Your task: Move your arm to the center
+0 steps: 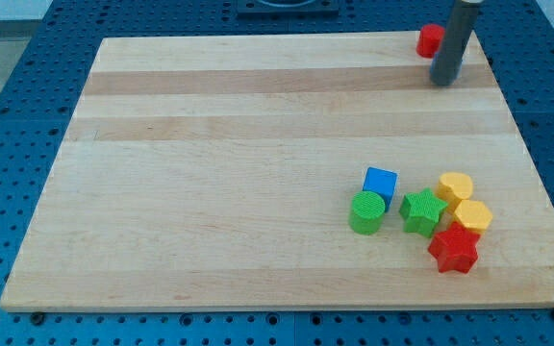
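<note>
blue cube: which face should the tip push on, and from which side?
No gripper, so push. My tip is at the view's top right, beside the partly hidden red block. Contact the blue cube on its free upper face; the green cylinder touches its lower left and the green star sits lower right.

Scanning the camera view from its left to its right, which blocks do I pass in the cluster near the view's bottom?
green cylinder → blue cube → green star → red star → yellow hexagon. The other yellow block sits above these last two, so I leave it out.
</note>
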Motion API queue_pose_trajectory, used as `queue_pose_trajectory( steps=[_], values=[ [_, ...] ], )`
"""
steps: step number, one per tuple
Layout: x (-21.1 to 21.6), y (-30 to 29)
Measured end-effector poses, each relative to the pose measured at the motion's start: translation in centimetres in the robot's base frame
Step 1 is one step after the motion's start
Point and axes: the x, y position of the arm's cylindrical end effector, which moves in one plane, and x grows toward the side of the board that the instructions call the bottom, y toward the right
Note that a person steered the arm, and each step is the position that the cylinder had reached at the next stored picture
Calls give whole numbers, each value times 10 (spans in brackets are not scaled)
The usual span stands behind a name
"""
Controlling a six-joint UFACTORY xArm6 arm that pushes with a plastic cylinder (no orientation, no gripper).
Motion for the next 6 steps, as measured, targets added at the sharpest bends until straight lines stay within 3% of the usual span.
queue_pose_trajectory(
  steps=[3, 4, 6],
  values=[
    [78, -142],
    [86, -178],
    [86, -182]
  ],
)
